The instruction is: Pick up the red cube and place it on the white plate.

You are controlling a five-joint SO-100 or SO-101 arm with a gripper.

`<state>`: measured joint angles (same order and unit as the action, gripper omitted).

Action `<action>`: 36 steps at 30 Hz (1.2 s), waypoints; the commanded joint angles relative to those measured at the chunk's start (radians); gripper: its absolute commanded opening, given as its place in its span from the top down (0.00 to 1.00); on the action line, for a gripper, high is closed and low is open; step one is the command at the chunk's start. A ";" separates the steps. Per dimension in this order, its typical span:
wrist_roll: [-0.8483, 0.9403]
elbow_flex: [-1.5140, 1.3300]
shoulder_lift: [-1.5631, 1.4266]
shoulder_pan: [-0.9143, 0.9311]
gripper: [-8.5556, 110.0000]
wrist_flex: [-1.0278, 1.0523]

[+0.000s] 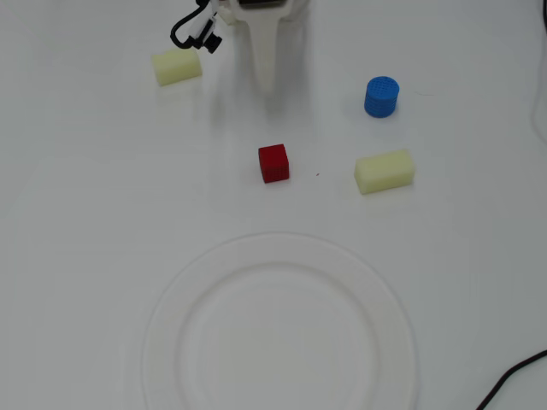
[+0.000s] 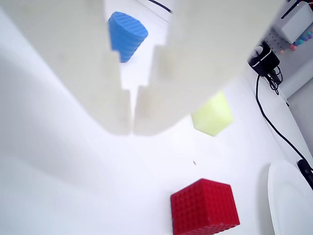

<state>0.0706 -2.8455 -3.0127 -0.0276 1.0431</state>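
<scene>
The red cube (image 1: pixel 273 163) sits on the white table, a little beyond the far rim of the white plate (image 1: pixel 279 256). It also shows in the wrist view (image 2: pixel 204 209), low and right of centre, with the plate's edge (image 2: pixel 286 200) at the right. My white gripper (image 1: pixel 265 81) points down at the top of the overhead view, beyond the cube and apart from it. In the wrist view its fingertips (image 2: pixel 131 128) meet, so it is shut and empty.
A blue ribbed cylinder (image 1: pixel 381 96) stands right of the gripper. One pale yellow block (image 1: pixel 385 171) lies right of the cube, another (image 1: pixel 177 66) at the top left. A black cable (image 1: pixel 513 376) enters at the bottom right.
</scene>
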 commanded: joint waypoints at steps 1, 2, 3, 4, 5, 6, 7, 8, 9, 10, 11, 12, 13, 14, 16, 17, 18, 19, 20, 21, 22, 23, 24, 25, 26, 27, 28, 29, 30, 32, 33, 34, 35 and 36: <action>-0.017 0.229 0.334 -0.023 0.93 -0.025; -0.014 0.287 0.423 -0.031 0.93 -0.023; -0.008 0.341 0.500 -0.038 0.92 -0.017; -0.006 0.388 0.571 -0.046 0.89 -0.012; 0.011 0.431 0.640 -0.058 0.87 -0.003; 0.026 0.472 0.699 -0.069 0.84 0.005; 0.035 0.503 0.747 -0.077 0.81 0.006; 0.048 0.528 0.792 -0.083 0.79 0.006; 0.058 0.554 0.836 -0.084 0.76 0.006; 0.067 0.575 0.874 -0.084 0.74 0.006; 0.083 0.594 0.908 -0.084 0.72 0.006; 0.104 0.612 0.939 -0.081 0.69 0.006; 0.123 0.623 0.962 -0.077 0.69 0.006; 0.138 0.635 0.980 -0.069 0.68 0.006; 0.167 0.658 1.014 -0.046 0.68 0.005; 0.186 0.670 1.032 -0.032 0.68 0.003; 0.199 0.684 1.052 -0.014 0.68 0.003; 0.212 0.701 1.078 0.006 0.68 0.003; 0.224 0.719 1.103 0.025 0.68 0.003; 0.238 0.735 1.124 0.044 0.68 0.002; 0.247 0.747 1.144 0.061 0.68 0.002; 0.255 0.758 1.163 0.075 0.68 0.002; 0.259 0.761 1.175 0.084 0.68 0.002; 0.264 0.762 1.183 0.087 0.68 0.000; 0.264 0.758 1.189 0.087 0.68 -0.002; 0.264 0.752 1.190 0.083 0.69 -0.005; 0.262 0.742 1.190 0.075 0.69 -0.012; 0.259 0.733 1.190 0.066 0.69 -0.018; 0.255 0.729 1.190 0.054 0.69 -0.023; 0.239 0.724 1.190 0.031 0.69 -0.026; 0.233 0.724 1.190 0.018 0.70 -0.026; 0.229 0.724 1.190 0.008 0.70 -0.029; 0.227 0.724 1.192 0.000 0.70 -0.037; 0.227 0.724 1.197 -0.005 0.71 -0.044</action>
<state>0.3053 -2.1261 -1.8162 -0.0230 1.0170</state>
